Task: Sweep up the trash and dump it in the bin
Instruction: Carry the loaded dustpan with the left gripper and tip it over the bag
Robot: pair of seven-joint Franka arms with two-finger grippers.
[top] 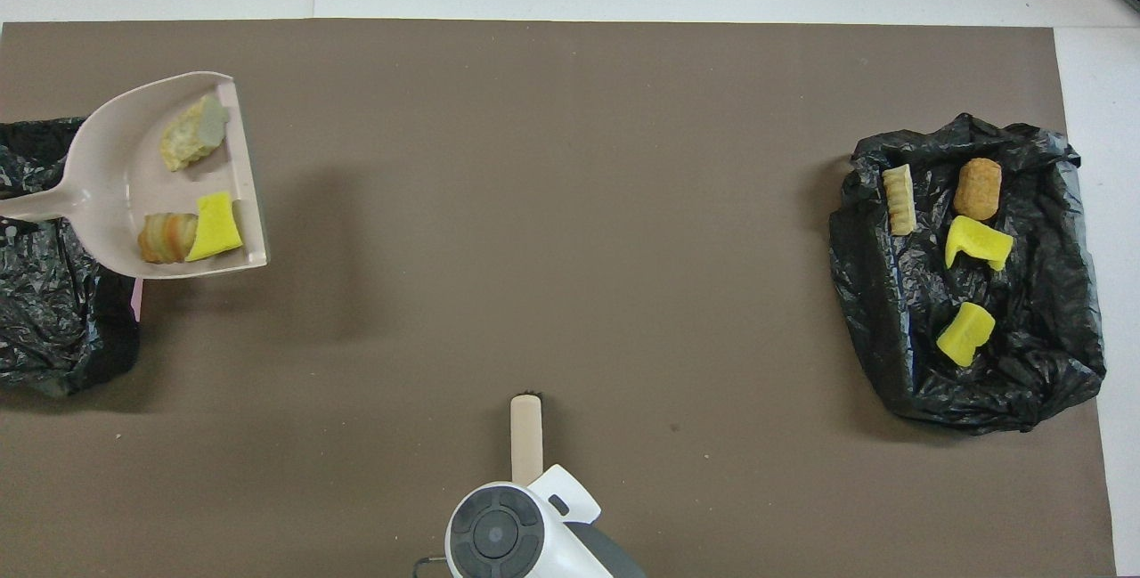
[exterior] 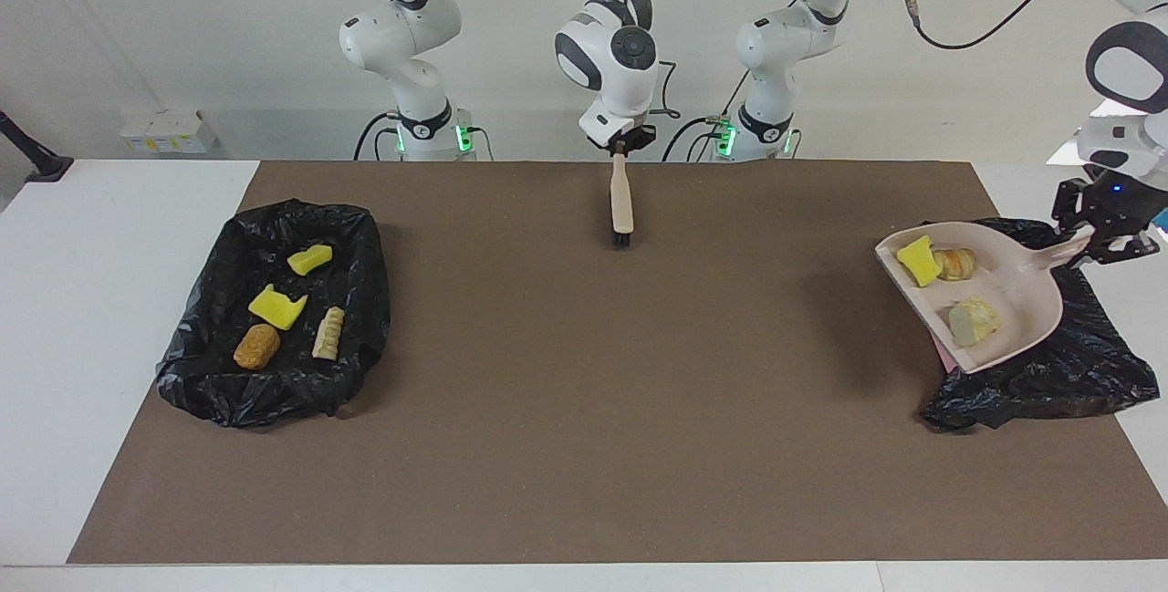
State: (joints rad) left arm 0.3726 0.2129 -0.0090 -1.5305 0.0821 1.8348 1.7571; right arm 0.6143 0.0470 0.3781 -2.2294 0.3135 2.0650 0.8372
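Note:
My left gripper (exterior: 1100, 234) is shut on the handle of the beige dustpan (exterior: 1024, 298), held in the air over the edge of the black-bagged bin (exterior: 1077, 364) at the left arm's end. In the pan lie three pieces of trash: a yellow sponge piece (exterior: 917, 261), a brown bread-like lump (exterior: 955, 264) and a pale chunk (exterior: 972, 321). From overhead I see the dustpan (top: 111, 173), the pale chunk (top: 194, 120) and the bin (top: 53, 329); the left gripper is outside that view. My right gripper (exterior: 620, 146) is shut on the brush (exterior: 621, 200), which hangs bristles down close to the robots.
A second black bag (exterior: 201, 382) lies at the right arm's end, holding several pieces: two yellow, one orange-brown (exterior: 256, 347), one beige (exterior: 328, 333). A pink rim (exterior: 949, 357) shows under the bin's bag. Brown mat (exterior: 584, 410) covers the table.

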